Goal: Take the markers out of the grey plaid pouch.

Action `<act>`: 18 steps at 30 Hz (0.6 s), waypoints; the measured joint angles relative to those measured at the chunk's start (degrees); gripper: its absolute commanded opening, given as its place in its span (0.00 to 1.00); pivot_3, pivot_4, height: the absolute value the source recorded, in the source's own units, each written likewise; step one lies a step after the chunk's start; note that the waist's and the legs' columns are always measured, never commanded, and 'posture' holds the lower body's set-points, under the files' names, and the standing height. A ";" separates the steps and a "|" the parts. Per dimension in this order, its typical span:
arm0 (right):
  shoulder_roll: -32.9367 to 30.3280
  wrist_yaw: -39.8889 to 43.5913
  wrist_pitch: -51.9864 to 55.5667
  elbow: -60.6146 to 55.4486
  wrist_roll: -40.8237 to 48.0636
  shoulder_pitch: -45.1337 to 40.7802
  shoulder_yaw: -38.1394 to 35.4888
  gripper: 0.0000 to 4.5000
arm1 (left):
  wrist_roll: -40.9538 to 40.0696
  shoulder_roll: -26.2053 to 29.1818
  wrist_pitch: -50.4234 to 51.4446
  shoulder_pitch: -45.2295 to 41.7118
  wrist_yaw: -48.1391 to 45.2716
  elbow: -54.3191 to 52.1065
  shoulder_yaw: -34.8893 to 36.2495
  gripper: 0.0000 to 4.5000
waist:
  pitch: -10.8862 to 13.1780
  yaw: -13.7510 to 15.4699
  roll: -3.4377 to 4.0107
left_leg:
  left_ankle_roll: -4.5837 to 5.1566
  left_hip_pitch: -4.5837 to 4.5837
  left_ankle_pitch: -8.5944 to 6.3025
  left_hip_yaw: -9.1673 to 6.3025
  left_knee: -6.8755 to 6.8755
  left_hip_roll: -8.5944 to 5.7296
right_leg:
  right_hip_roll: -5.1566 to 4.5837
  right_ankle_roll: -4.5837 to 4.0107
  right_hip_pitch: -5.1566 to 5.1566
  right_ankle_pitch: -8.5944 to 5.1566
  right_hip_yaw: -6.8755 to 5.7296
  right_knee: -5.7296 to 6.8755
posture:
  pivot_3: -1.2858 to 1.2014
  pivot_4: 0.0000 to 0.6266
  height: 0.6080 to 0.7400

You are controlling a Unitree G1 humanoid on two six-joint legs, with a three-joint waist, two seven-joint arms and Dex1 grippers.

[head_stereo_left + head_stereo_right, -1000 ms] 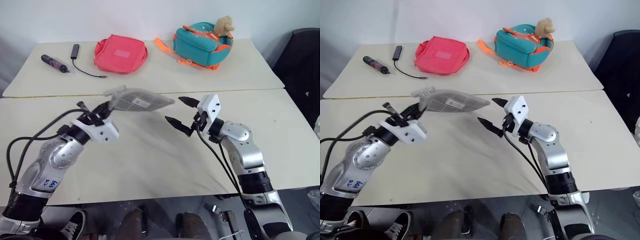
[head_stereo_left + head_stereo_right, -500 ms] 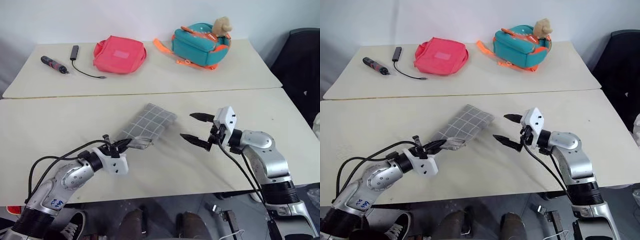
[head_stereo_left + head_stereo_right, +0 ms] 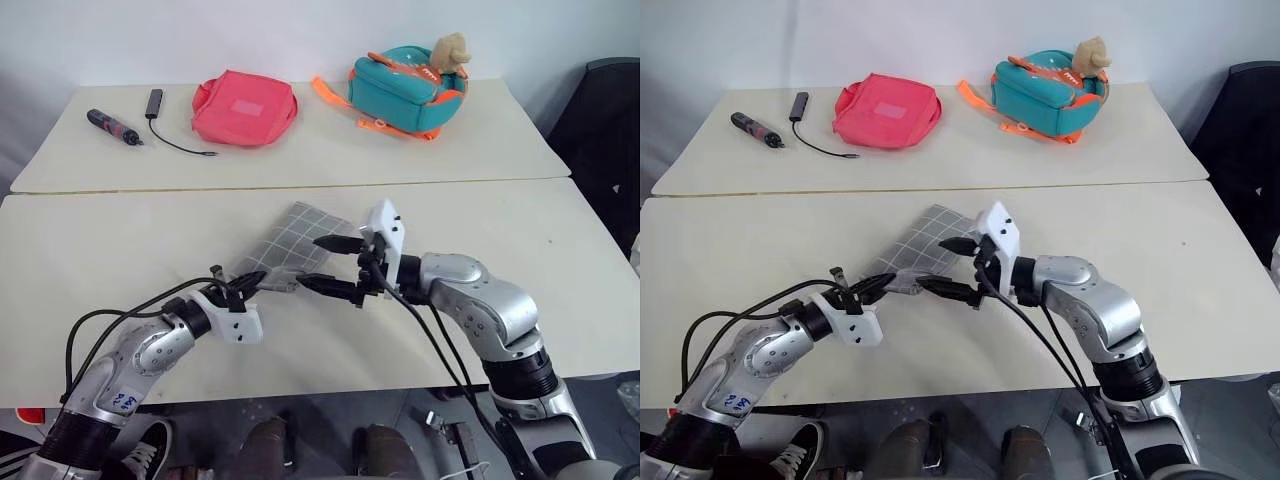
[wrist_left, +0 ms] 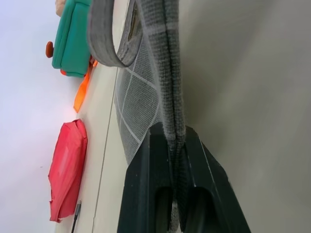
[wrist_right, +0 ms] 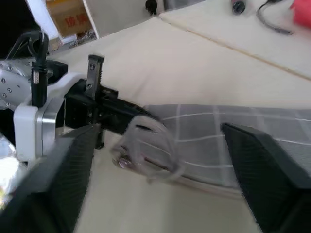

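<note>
Right now you're at the opening step: no markers out yet, none visible. Your left gripper is clamped on the near end of the pouch, fabric pinched flat between its fingers, as the left wrist view shows plainly. Your right gripper has its jaws apart, one fingertip over the pouch, the other just off its near edge, holding nothing.

Pouch lies on the near table, roughly centre, between your two grippers. Its long axis runs diagonally, from the pinched end by your left gripper up and away toward the far right; the far end rests flat on the table, the near end is lifted slightly. A cord loop hangs at the held end, close to your left fingers.

Next, my guess: you need the right fingers on the opening or its zip pull at the held end, while the left keeps its pinch. I can't tell from these views whether the mouth is already open, so check before reaching in.
</note>
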 measured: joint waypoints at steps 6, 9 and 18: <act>0.96 -1.20 0.25 0.39 -2.98 -2.33 2.72 0.64 | 0.68 -0.28 0.33 -0.41 -0.12 -0.01 0.18 0.00 | -0.01 -0.16 -0.02 | 0.23 -0.03 0.14 0.22 0.00 0.00 | 0.00 0.00 -0.25 0.00 0.01 0.22 | 0.52 0.24 1.00; 1.27 -1.15 0.61 0.78 -3.53 -5.00 2.87 0.64 | 1.18 -0.30 0.58 -0.46 -0.11 -0.02 0.35 0.00 | -0.02 -0.20 -0.03 | 0.25 -0.03 0.15 0.33 0.03 0.00 | -0.01 0.00 -0.37 0.01 0.00 0.45 | 0.52 0.24 1.00; 4.20 -2.48 4.50 5.68 -6.56 -7.57 7.09 0.64 | 2.37 -1.23 0.67 -1.18 -0.21 -0.01 0.35 0.00 | -0.05 -0.26 -0.09 | 0.26 -0.04 0.15 0.39 0.07 0.02 | -0.03 -0.02 -0.44 0.02 0.01 0.54 | 0.52 0.24 1.00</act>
